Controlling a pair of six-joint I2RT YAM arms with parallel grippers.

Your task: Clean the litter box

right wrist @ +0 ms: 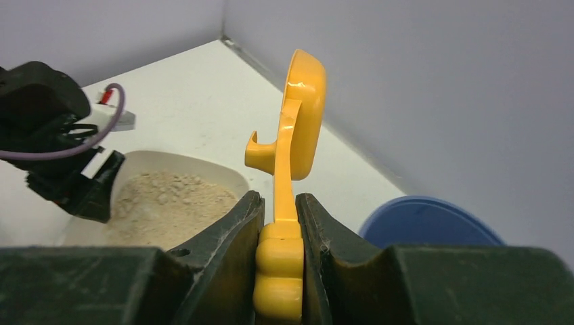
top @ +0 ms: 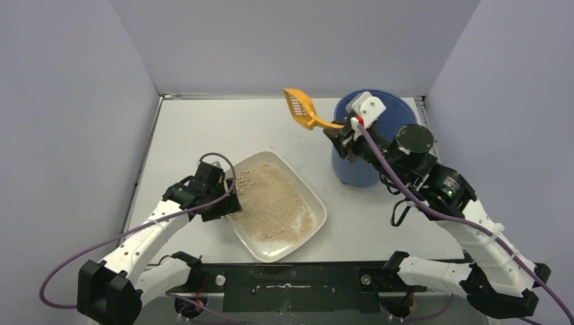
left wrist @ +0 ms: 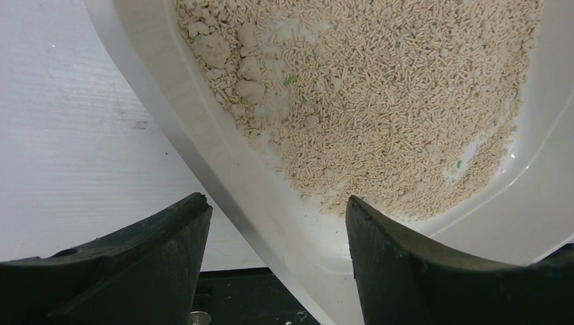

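Observation:
The litter box [top: 322, 215], an off-white tray of beige litter, lies skewed at the table's front centre. My left gripper [top: 227, 203] straddles its left rim [left wrist: 223, 169], one finger outside and one inside the wall, jaws wide apart. Paler clumps [left wrist: 223, 47] lie in the litter near that rim. My right gripper [top: 342, 132] is shut on the handle of the orange slotted scoop [top: 302, 108]. It holds the scoop in the air left of the blue bucket [top: 359, 172]. In the right wrist view the scoop [right wrist: 301, 122] stands on edge above my right gripper [right wrist: 279, 203]; whether anything lies in it is hidden.
The blue bucket [right wrist: 426, 220] stands at the back right, close to the right wall. Grey walls close in the table on the left, back and right. A black rail [top: 291, 281] runs along the near edge between the arm bases.

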